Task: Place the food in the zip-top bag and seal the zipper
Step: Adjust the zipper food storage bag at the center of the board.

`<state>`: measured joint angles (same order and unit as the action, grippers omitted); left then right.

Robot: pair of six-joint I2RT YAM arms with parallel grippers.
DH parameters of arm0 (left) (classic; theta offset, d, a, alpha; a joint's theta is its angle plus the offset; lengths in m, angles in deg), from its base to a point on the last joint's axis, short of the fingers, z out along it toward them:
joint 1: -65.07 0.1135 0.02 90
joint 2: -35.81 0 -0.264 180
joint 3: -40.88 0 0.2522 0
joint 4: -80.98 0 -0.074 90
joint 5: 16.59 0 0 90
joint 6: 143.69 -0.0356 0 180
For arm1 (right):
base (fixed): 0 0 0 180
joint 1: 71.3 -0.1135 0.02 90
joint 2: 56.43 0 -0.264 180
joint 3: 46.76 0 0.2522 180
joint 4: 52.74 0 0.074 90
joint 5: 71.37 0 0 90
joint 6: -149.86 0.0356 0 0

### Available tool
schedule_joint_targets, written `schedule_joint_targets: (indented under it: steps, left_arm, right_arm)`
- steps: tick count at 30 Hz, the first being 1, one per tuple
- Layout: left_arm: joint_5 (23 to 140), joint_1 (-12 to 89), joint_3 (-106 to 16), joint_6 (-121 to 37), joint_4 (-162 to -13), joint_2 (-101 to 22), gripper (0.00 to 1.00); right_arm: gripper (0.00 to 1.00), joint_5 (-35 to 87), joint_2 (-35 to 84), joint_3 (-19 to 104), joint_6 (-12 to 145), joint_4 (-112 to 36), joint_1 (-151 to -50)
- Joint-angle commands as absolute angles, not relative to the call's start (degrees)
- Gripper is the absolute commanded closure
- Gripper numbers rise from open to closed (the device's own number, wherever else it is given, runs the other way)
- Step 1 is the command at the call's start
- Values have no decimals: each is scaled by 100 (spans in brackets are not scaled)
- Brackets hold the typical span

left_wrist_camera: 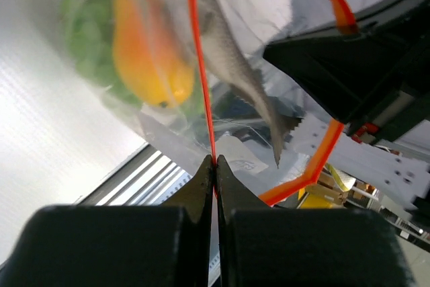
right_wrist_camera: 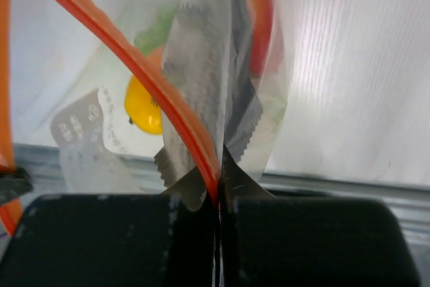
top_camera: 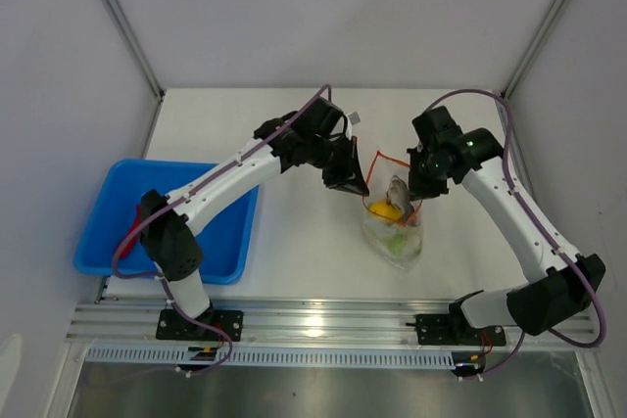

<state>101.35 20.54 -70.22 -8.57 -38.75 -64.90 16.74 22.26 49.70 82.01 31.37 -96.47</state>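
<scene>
Left gripper is clamped on one end of the zipper. The zip-top bag hangs between the arms with the food inside. Right gripper pinches the other end. The mouth looks open, so I'd pull it taut first and watch the fish tail near the track.

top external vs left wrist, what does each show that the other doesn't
Only top external: the blue tray, the left arm and right arm end to end, the whole zip-top bag. Only left wrist: the left gripper pinched shut on the zipper, close up. Both: the grey fish and yellow piece inside the bag.
</scene>
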Motion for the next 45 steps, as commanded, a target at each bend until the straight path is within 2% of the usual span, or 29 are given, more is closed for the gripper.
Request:
schedule_joint_targets:
  steps: [1,7,12,15,16,21,23,25,28,31,33,36,37,39,45]
  left_arm:
    - [10496,2060,-7396,-719,-4228,-6112,99]
    - [10584,2183,-7246,-746,-3972,-6535,100]
    - [10531,2174,-7492,-562,-4219,-6000,99]
    - [10522,2174,-7528,-465,-4297,-5885,100]
    - [10566,2174,-7388,-465,-4341,-5911,100]
    - [10707,2332,-6614,-596,-4184,-6517,99]
    - [10628,2359,-6595,-579,-4454,-6483,99]
    - [10601,2359,-6831,-526,-4526,-6317,99]
    - [10522,2341,-8068,-518,-4079,-6307,99]
    - [10566,2306,-8632,-456,-3832,-6298,99]
    - [10645,2298,-8582,-438,-3841,-6280,99]
    - [10619,2306,-7811,-474,-4016,-6219,99]
    - [10645,2324,-7130,-473,-4208,-6236,99]
    - [10811,2368,-6817,-447,-4245,-6359,99]
    - [10567,2377,-7465,-473,-4132,-6026,100]
  right_arm:
    - [100,1773,1898,5385,8077,3283,-9652]
    - [100,1705,2134,4637,8130,2888,-9608]
    - [100,1345,2074,5716,8069,3265,-9906]
    - [100,1562,1889,6017,8112,3248,-9890]
    - [100,1668,1828,5869,8121,3039,-9855]
    - [100,1969,1879,3640,8174,2361,-9609]
    - [100,1863,2003,3477,8209,2343,-9547]
    - [100,1663,2030,3984,8183,2552,-9573]
    - [100,1599,1924,5237,8078,2868,-9635]
    - [100,1722,2064,6215,8069,3273,-9626]
    - [100,1958,2065,6211,8104,3310,-9626]
    - [100,2047,1793,5019,8121,2758,-9574]
    - [100,2074,1749,4641,8113,2443,-9512]
    - [100,1961,1897,3988,8139,2352,-9354]
    - [100,1863,1924,5285,8042,2913,-9345]
